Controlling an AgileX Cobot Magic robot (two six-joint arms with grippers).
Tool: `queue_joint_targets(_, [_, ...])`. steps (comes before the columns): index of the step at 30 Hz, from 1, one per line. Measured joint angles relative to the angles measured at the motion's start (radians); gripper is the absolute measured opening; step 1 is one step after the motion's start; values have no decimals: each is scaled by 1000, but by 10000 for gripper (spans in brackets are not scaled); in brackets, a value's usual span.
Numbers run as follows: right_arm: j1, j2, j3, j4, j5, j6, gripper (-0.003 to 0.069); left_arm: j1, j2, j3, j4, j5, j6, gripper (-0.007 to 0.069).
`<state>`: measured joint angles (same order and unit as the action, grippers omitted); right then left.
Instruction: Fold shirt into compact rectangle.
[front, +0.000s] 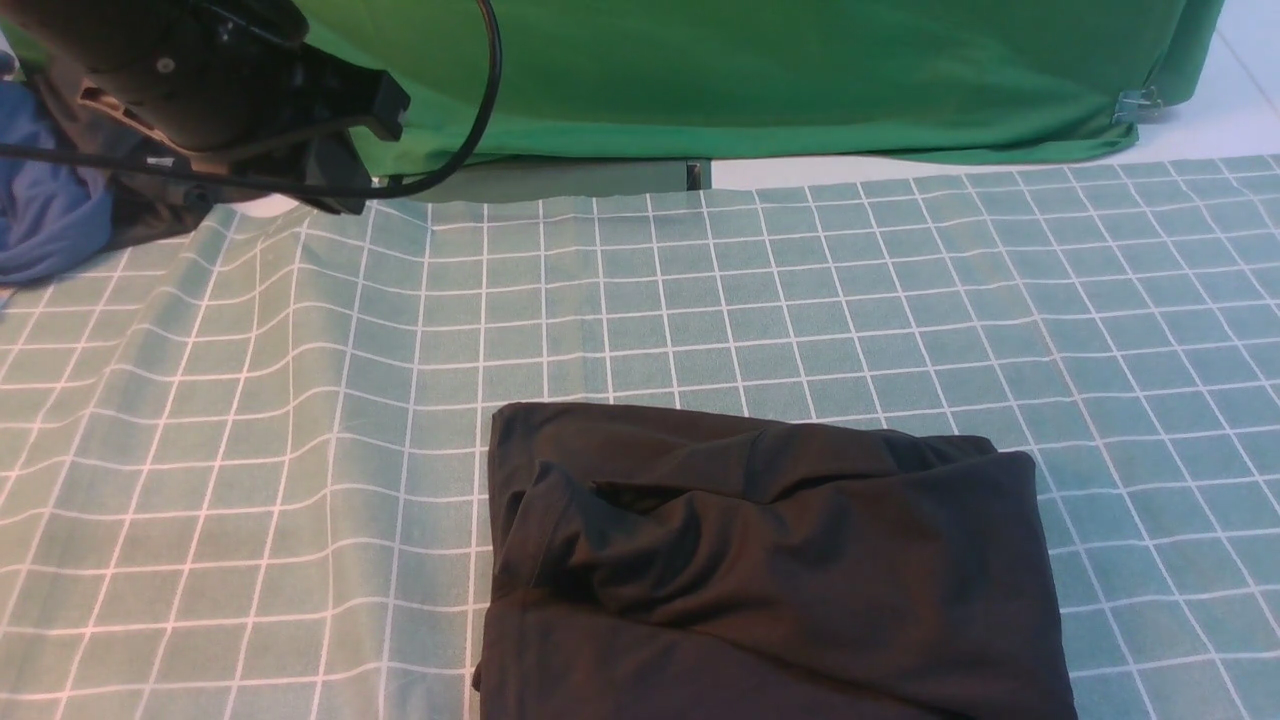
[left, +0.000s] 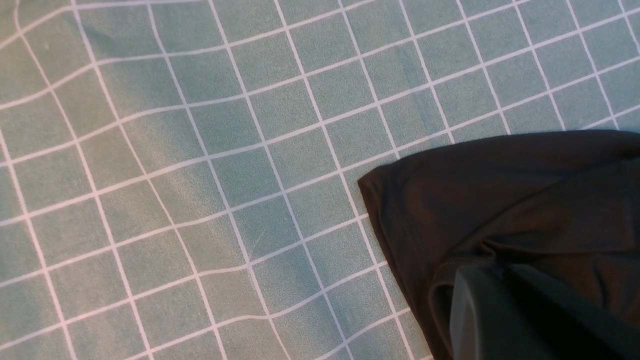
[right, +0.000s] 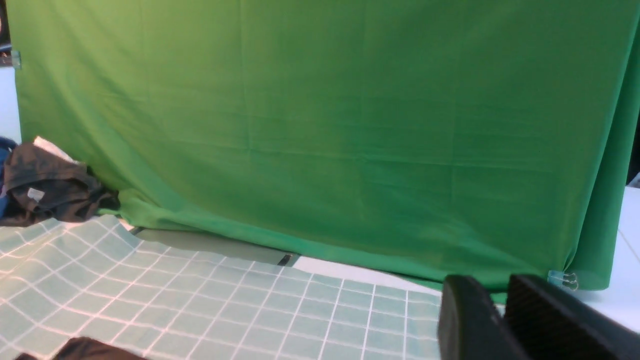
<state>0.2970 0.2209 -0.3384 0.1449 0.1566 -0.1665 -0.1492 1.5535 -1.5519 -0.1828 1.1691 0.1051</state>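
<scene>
The black shirt (front: 770, 570) lies folded into a rough rectangle at the near middle of the checked tablecloth (front: 250, 400), with creases across its top layer; its print is hidden. One corner of the shirt (left: 500, 200) shows in the left wrist view. My left gripper (front: 335, 185) hangs raised at the far left, well away from the shirt; its fingers (left: 470, 310) stand together with nothing between them. The right gripper (right: 500, 285) shows only in its wrist view, facing the backdrop, fingers nearly touching and empty. It is out of the front view.
A green backdrop cloth (front: 750, 70) hangs along the table's far edge, held by a clip (front: 1135, 103). A blue garment (front: 40, 210) and a dark grey garment with a white tag (right: 50, 190) are piled at the far left corner.
</scene>
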Motion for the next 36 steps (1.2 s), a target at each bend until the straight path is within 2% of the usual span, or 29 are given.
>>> queue_joint_targets(5, [-87, -73, 170, -5, -10, 0, 128, 0, 0, 0, 3, -20, 0, 13])
queue_joint_targets(8, [-202, -148, 311, -20, 1, 0, 139, 0, 0, 0, 3, -38, 0, 13])
queue_joint_targets(14, [-314, -213, 344, -119, 46, 4, 152, 0, 0, 0, 13, -41, 16, 13])
queue_joint_targets(19, [-331, -220, 344, -179, 53, 7, 164, 0, -1, 0, 30, -41, 31, 13])
queue_joint_targets(29, [-336, -220, 344, -184, 57, 8, 190, 0, -48, 12, 77, 40, 34, 14])
queue_joint_targets(33, [-336, -220, 344, -184, 57, 8, 204, 0, -148, 122, 21, 40, 34, 14])
queue_joint_targets(36, [-336, -220, 344, -185, 57, 8, 216, 0, -319, 313, -56, -30, 53, 14])
